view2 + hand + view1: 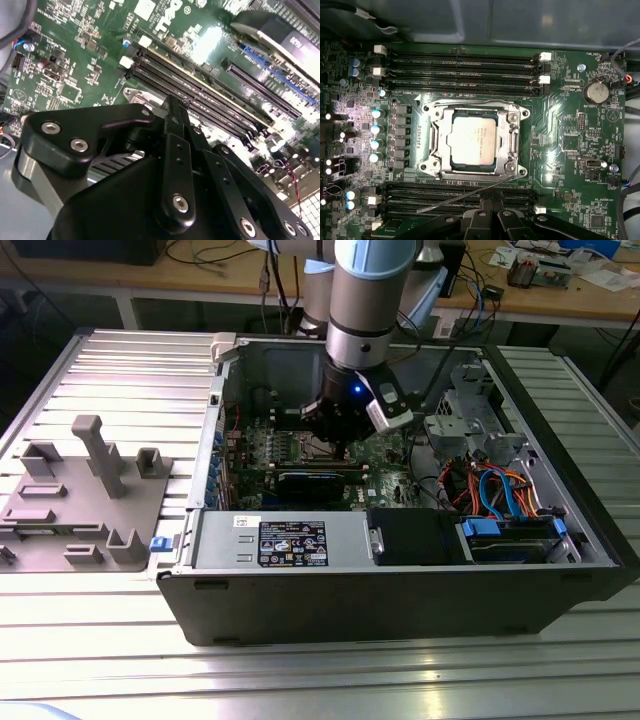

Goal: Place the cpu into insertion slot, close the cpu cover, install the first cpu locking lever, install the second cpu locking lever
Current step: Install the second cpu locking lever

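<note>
The robot arm (pixel 368 300) reaches down into an open computer case (pixel 400 590) lying on its side on a ribbed metal tabletop (pixel 120 380), its black hand (pixel 340 430) poised low over the green motherboard (pixel 560 125) near the middle of the case. In the first wrist view the cpu (pixel 472 139), its silver-grey top facing up, sits inside the insertion slot (pixel 434 131), which lies between two banks of long black memory slots (pixel 460 65). The cpu cover (pixel 513 135), a silvery frame with a square window, lies flat around the chip, its rim touching the socket on all sides. A thin metal locking lever (pixel 460 196) slants loose across the board just beside the socket's edge nearest the hand, one end close to the socket corner. The hand's black linkages (pixel 490 225) show at the edge of that view, near the lever; in the second wrist view the hand (pixel 172 107) hangs just above the board beside the memory slots, its fingers drawn narrow and close together, with nothing seen between them. Toward the exterior view's left edge of the tabletop, a grey fixture (pixel 85 500) with upright posts stands right beside the case. Orange and blue cables (pixel 495 490) coil at the case's end toward the exterior view's right.
</note>
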Motion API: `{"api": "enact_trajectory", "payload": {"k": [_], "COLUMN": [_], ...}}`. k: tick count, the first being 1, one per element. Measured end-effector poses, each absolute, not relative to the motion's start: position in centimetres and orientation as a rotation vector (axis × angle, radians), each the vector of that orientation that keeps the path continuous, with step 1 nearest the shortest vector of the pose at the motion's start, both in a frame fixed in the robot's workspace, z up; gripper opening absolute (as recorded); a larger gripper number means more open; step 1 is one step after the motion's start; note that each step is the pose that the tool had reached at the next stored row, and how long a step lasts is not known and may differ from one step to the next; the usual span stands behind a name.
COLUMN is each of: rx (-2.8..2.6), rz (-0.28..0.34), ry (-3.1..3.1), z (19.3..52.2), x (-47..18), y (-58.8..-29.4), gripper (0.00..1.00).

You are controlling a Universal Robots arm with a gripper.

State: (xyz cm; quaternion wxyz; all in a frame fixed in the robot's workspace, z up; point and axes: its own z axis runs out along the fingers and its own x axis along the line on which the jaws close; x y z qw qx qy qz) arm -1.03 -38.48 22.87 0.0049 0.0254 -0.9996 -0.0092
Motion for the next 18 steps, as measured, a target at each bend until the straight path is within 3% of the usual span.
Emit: {"api": "enact_trajectory", "payload": {"k": [3,6,18], "rx": [0.080,0.080,0.080], "rz": [-0.092,-0.110,-0.114], "ry": [-3.130,-3.130,-3.130], "z": [22.9,22.8,21.7], "x": [-1.8,-2.4,-5.3], "y": [-38.9,-39.3,-39.6], "gripper": [0.11,0.11,0.11]}}
